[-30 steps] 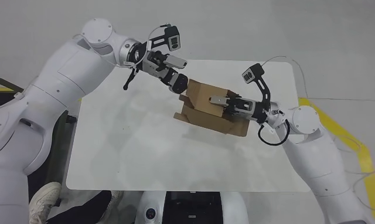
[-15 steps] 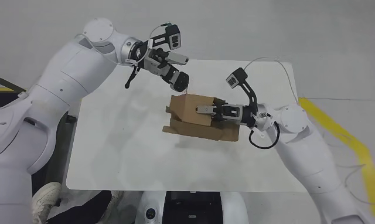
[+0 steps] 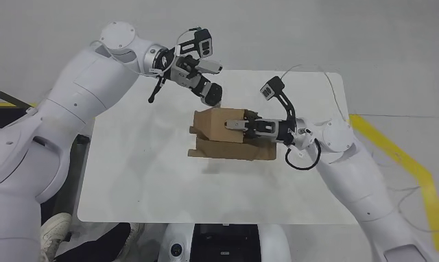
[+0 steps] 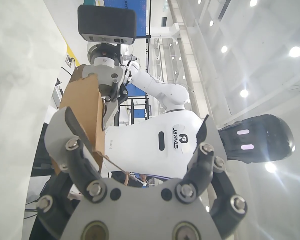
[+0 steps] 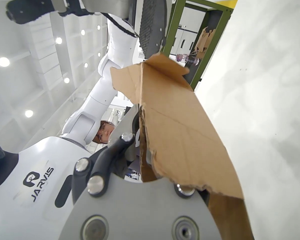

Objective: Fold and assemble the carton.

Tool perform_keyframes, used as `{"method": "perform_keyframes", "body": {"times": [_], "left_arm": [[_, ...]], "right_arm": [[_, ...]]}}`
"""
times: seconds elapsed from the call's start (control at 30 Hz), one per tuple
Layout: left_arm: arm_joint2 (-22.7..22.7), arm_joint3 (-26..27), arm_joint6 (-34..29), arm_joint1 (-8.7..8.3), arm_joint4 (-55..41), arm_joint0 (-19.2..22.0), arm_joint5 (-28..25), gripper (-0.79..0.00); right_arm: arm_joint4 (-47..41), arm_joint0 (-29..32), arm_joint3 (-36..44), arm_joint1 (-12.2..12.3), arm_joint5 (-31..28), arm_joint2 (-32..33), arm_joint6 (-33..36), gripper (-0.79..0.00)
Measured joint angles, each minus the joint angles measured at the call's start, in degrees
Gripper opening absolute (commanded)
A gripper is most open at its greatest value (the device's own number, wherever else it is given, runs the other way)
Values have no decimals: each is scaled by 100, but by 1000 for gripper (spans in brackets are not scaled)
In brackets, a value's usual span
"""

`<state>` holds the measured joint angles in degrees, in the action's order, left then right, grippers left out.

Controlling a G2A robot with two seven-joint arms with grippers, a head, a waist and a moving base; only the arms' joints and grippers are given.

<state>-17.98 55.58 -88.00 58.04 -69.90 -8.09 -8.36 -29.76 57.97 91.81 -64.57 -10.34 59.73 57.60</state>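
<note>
White table [image 3: 137, 180] on a grey floor stands below the work, with a lit hall behind. Near the back edge, left of the middle, the left gripper [image 3: 211, 94] hangs with its fingers [image 4: 76, 128] spread wide and holding nothing. One finger lies just beside the carton's back-left corner; I cannot tell whether it touches.

The carton [image 3: 219, 135] is held in the air over the table, just behind its middle. It is a brown shell partly squared up, with a flap sticking out low at its front-left. Its inside is mostly hidden, and nothing shows within it.

From the right, the right gripper [image 3: 236, 125] reaches over the top and is clenched on the carton's level top panel, the board pinched between its fingers.

Risks, as I judge them:
- **Tearing or creasing:** the carton is held only by that single pinch of thin board, and the board's edge is ragged. A hard pull could tear it or crease it off the score line.
- **Skewing or sliding:** a push from the open left finger at the corner could skew the shell flat. It could also slide the shell within the right gripper's pinch.
</note>
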Motion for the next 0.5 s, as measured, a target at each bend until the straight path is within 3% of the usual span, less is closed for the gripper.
{"method": "perform_keyframes", "body": {"times": [0.2,0.5], "left_arm": [[-148,-125,0,-50,-38,-51,-7,0],[-169,243,0,-69,127,-184,100,0]], "right_arm": [[40,283,128,87,-14,460,-150,-785],[144,472,350,114,45,688,-503,-785]]}}
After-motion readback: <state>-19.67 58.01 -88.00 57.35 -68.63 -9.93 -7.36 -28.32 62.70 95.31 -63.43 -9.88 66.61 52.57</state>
